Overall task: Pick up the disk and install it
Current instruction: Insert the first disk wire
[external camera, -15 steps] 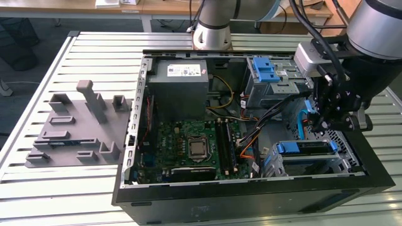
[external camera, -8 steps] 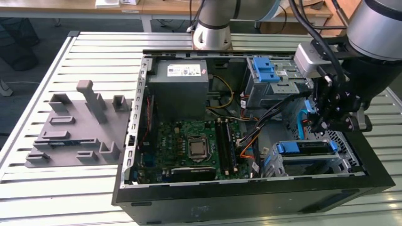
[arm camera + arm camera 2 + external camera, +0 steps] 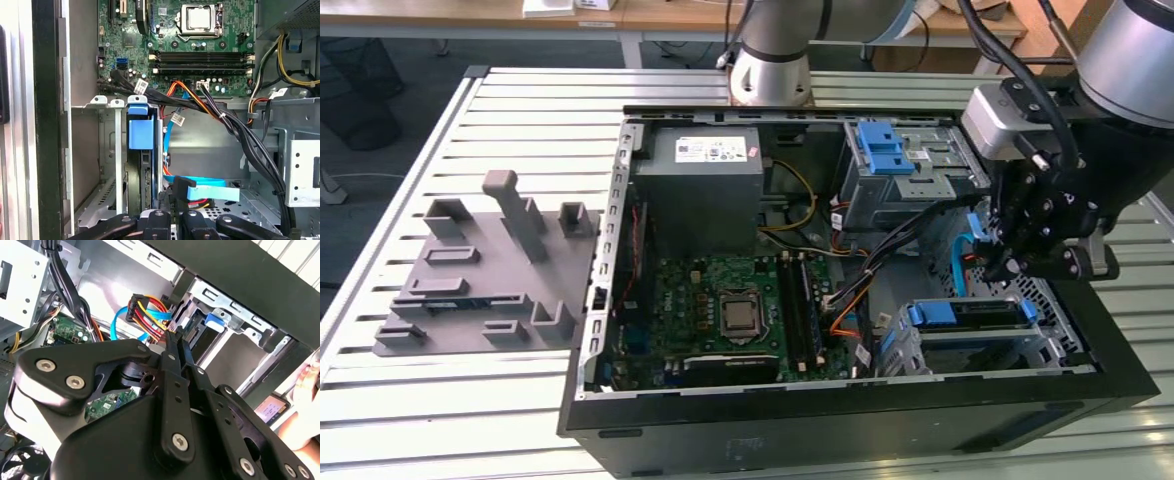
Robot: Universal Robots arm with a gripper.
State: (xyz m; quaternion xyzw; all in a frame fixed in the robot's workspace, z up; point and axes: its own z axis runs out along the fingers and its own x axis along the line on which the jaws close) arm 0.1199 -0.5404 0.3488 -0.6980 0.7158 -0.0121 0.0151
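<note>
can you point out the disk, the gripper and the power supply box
disk [image 3: 966, 315], exterior view, on its blue carrier frame in the drive cage
gripper [image 3: 1014, 265], exterior view, between its tips, just above the cage
power supply box [image 3: 708, 180], exterior view, on its grey top face

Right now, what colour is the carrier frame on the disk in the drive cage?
Blue. The carrier frame shows best in the first wrist view.
</note>
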